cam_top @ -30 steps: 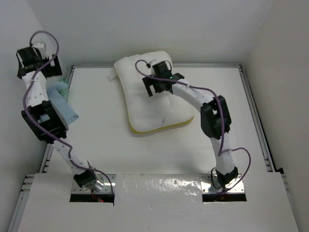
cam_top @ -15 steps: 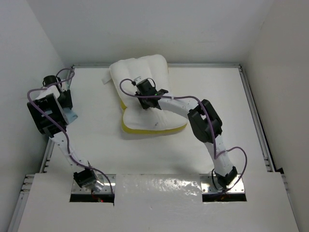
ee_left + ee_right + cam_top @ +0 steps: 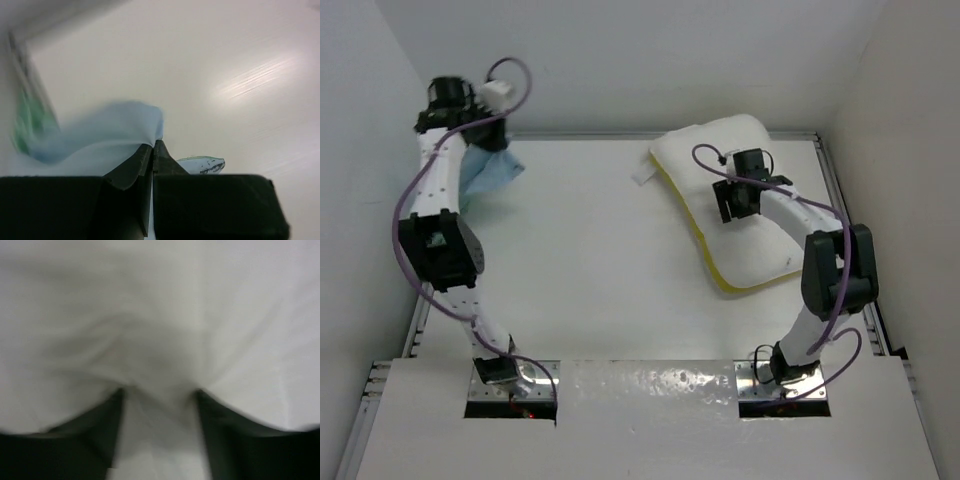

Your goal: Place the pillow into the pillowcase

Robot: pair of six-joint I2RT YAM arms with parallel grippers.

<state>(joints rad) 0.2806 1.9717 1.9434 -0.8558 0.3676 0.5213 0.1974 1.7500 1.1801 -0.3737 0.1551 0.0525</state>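
The white quilted pillow point(image 3: 760, 255) with a yellow lower edge lies on the back right of the table. My right gripper point(image 3: 738, 203) sits on top of it. In the right wrist view a fold of the pillow point(image 3: 160, 315) is pinched in that gripper point(image 3: 160, 395). My left gripper point(image 3: 470, 135) is raised at the back left corner. It is shut on a corner of the light blue pillowcase point(image 3: 488, 170), which hangs below it. The left wrist view shows the left gripper point(image 3: 152, 146) clamped tight on the blue pillowcase point(image 3: 100, 137), with a blurred green patterned part at far left.
White walls close in the table on the left, back and right. Metal rails point(image 3: 855, 260) run along the table's sides. A small white tag point(image 3: 640, 178) sticks out from the pillow's left corner. The left arm's elbow point(image 3: 440, 250) stands over the left edge.
The right gripper closed on the pillow and dragged it from back centre to the right. The left gripper shut on the pillowcase and lifted it up at the back left corner.
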